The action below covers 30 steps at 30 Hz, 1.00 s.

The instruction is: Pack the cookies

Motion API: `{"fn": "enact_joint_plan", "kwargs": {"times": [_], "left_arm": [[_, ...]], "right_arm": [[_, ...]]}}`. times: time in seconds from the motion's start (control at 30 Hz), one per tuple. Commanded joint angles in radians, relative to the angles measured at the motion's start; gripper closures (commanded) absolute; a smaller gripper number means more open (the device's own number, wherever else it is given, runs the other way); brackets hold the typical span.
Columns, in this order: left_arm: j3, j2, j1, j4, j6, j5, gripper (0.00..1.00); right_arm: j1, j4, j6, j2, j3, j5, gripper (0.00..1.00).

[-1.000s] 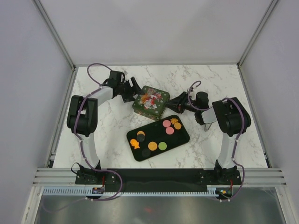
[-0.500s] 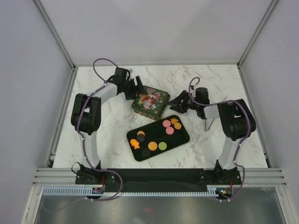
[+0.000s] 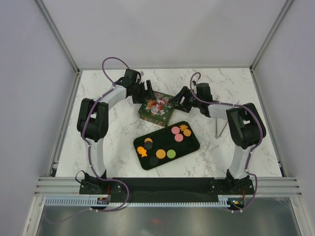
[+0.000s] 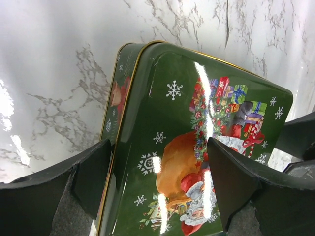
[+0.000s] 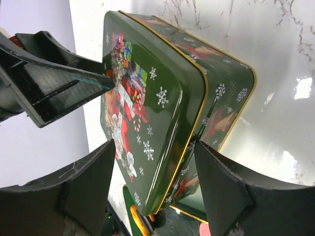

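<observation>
The cookies [image 3: 175, 130] lie in round and star shapes, pink, orange, green and dark, on a black oblong tray [image 3: 191, 145] at mid-table. Behind it stands a green Christmas tin [image 3: 158, 107] with its lid on. My left gripper [image 3: 147, 92] is open at the tin's far left corner; in the left wrist view one finger [image 4: 93, 177] is beside the tin's wall [image 4: 114, 101] and the other [image 4: 231, 182] over the lid. My right gripper [image 3: 181, 101] is open at the right side, its fingers [image 5: 216, 182] straddling the lid's gold-rimmed edge [image 5: 189, 132].
White marble tabletop [image 3: 113, 132] is boxed in by grey walls and metal frame posts. A thin metal rod [image 3: 217, 129] stands by the right arm's elbow. The tray's end and an orange cookie [image 5: 135, 221] show under the tin in the right wrist view.
My right gripper has moved slightly away from the bases to the tin's right edge, and its jaws have widened. The left gripper has shifted slightly along the tin's far corner.
</observation>
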Motion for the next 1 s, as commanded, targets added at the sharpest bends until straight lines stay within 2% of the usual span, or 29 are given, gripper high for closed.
{"fn": "enact_joint_plan", "kwargs": {"times": [0.0,0.3,0.73,0.83,0.9,0.97], "left_arm": [[0.053,0.010,-0.008,-0.020,0.058,-0.006,0.14],[0.058,0.018,-0.021,-0.043,0.078,-0.025,0.15],[0.036,0.020,-0.054,-0.080,0.094,-0.120,0.14],[0.042,0.020,-0.064,-0.100,0.098,-0.157,0.14],[0.045,0.023,-0.068,-0.106,0.098,-0.174,0.14],[0.042,0.021,-0.073,-0.115,0.095,-0.195,0.14]], "right_arm": [[0.021,-0.037,-0.024,0.036,0.051,0.040,0.27],[0.029,-0.061,-0.039,0.060,0.062,0.060,0.27],[0.061,-0.155,-0.121,0.107,0.099,0.124,0.33],[0.063,-0.161,-0.131,0.110,0.100,0.137,0.36],[0.069,-0.161,-0.133,0.113,0.102,0.140,0.44],[0.078,-0.162,-0.138,0.119,0.108,0.147,0.45]]}}
